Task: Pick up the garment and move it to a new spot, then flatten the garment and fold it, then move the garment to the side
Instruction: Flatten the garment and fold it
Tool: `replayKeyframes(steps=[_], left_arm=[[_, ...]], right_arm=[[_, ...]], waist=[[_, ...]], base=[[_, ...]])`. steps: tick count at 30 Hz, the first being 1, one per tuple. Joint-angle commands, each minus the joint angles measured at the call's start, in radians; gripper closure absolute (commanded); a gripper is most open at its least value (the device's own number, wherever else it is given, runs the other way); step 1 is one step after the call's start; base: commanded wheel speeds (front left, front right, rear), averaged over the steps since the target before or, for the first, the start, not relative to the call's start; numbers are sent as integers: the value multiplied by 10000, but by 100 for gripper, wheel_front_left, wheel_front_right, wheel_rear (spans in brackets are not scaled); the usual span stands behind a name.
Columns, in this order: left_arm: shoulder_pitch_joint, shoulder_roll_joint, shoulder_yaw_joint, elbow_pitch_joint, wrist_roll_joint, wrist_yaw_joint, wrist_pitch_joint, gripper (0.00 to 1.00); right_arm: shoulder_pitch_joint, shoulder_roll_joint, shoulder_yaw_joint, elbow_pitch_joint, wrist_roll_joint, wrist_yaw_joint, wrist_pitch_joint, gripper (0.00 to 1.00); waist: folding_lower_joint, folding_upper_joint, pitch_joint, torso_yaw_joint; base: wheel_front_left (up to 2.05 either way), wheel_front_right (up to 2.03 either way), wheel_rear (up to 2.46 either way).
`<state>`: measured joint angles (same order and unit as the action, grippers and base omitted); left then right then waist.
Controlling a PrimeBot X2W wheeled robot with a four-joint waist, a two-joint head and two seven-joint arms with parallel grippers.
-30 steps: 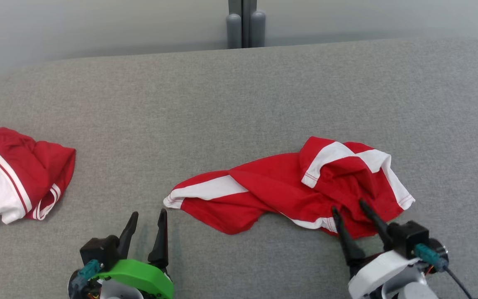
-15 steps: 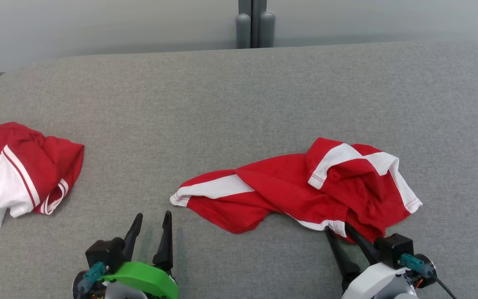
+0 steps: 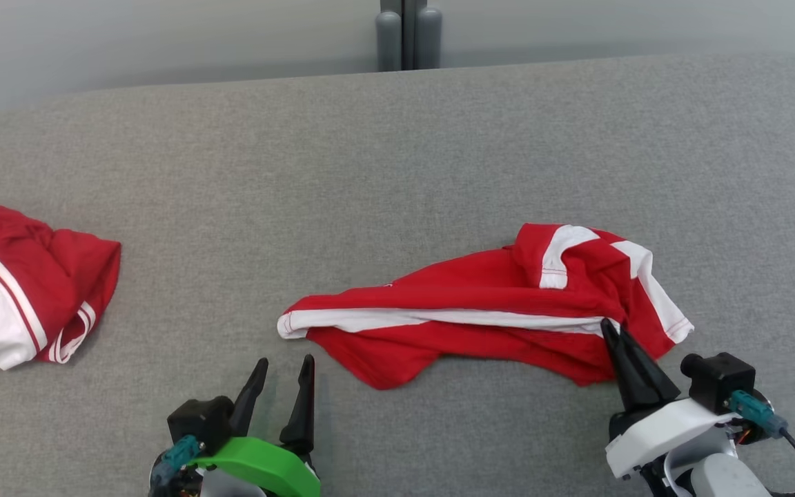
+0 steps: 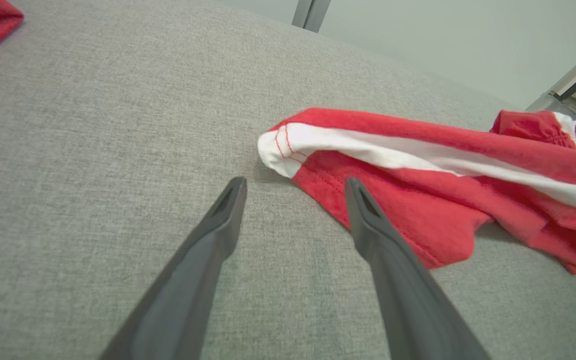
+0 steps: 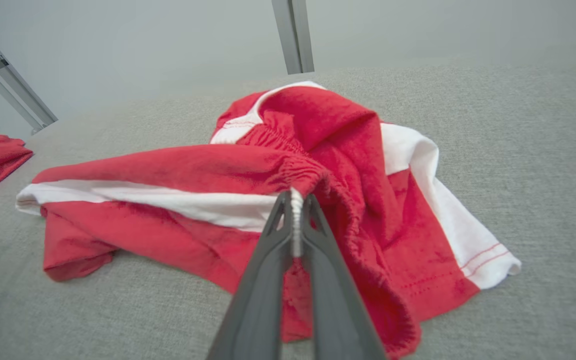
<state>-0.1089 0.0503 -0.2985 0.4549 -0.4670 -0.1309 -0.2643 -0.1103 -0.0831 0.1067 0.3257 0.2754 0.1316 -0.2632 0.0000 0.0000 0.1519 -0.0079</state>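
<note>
The garment (image 3: 480,310) is a crumpled pair of red shorts with white side stripes, lying right of centre on the grey surface. My right gripper (image 3: 608,326) is shut on its elastic waistband, pinching the white and red edge (image 5: 295,200). My left gripper (image 3: 286,369) stands open near the front, just short of the garment's left leg hem (image 4: 288,150), with nothing between its fingers (image 4: 228,205).
A second red and white garment (image 3: 18,290) lies bunched at the left edge of the grey padded table (image 3: 370,172). Behind the table stands a grey post (image 3: 408,34) against a pale wall.
My right gripper went from open beside the waistband to shut on it and has pulled it, stretching the garment. The left gripper has shifted a little right, staying open. The camera moved slightly.
</note>
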Motion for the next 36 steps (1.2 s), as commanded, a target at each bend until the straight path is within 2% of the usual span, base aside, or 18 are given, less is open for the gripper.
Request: replayKeyframes(steps=[1, 11, 26, 36], left_arm=[[-175, 19, -76, 21, -153, 9, -1, 0], [-652, 59, -284, -73, -1342, 9, -1, 0], [-1593, 1233, -1778, -326, -3863, 9, -2, 0], [-2269, 1816, -2606, -74, -4941, 9, -1, 0]], right_arm=[[-86, -114, -77, -124, 119, -18, -22, 100], [-652, -445, -28, -162, 372, -18, -21, 100], [-966, -471, -233, 146, 134, -18, -21, 100], [-1100, -367, -65, 220, 43, -18, -20, 100]], waist=[[0, 0, 100, -108], [0, 0, 430, -295], [0, 0, 824, -443], [0, 0, 1050, -572]], base=[[0, 0, 0], [0, 0, 0], [0, 0, 0], [0, 0, 0]])
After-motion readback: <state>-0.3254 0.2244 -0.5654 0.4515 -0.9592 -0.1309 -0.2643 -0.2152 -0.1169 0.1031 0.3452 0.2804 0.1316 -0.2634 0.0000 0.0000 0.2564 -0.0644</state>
